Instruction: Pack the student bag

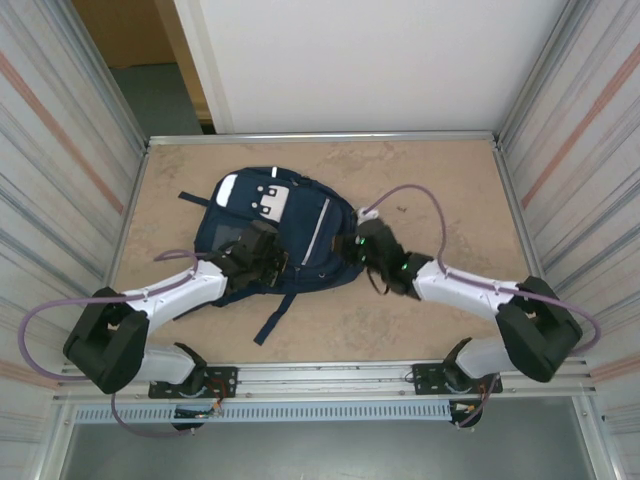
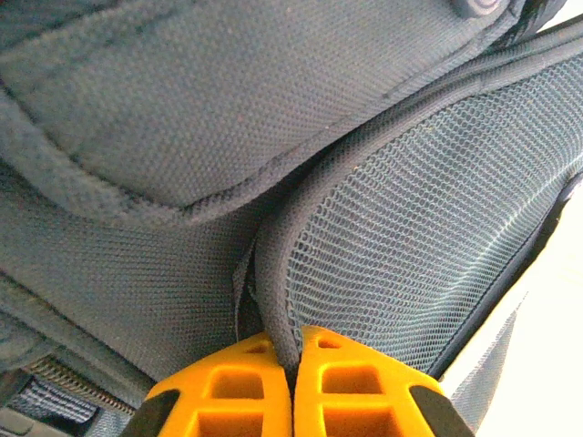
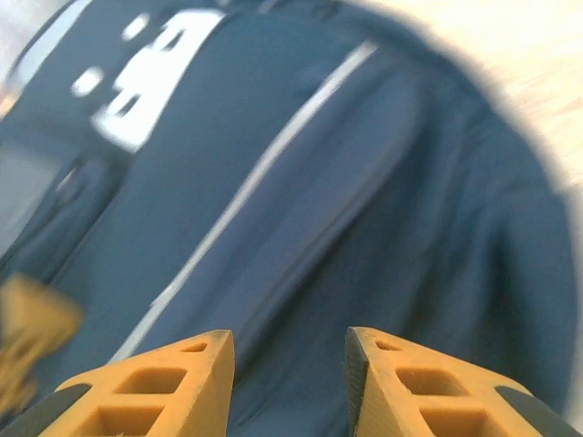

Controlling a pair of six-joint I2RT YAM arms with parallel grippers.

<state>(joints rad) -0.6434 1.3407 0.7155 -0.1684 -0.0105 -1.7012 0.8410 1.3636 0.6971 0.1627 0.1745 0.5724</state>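
The student bag (image 1: 290, 225), navy blue with a white front patch (image 1: 268, 200) and a pale stripe, lies flat mid-table. My left gripper (image 1: 262, 250) rests on its lower left part. In the left wrist view this gripper (image 2: 293, 350) is shut on the dark bound edge of a grey mesh pocket (image 2: 428, 218) of the bag (image 2: 182, 109). My right gripper (image 1: 365, 245) hovers at the bag's right edge. Seen from the right wrist, its orange fingers (image 3: 290, 350) stand open with nothing between them, just above the bag's blue fabric (image 3: 301, 182) beside the stripe (image 3: 255, 177).
A loose dark strap (image 1: 275, 320) trails from the bag toward the near edge. Corrugated metal walls (image 1: 60, 180) close in the table on both sides, with a rail (image 1: 330, 375) along the front. A blurred orange shape (image 3: 27, 337) shows at the left of the right wrist view.
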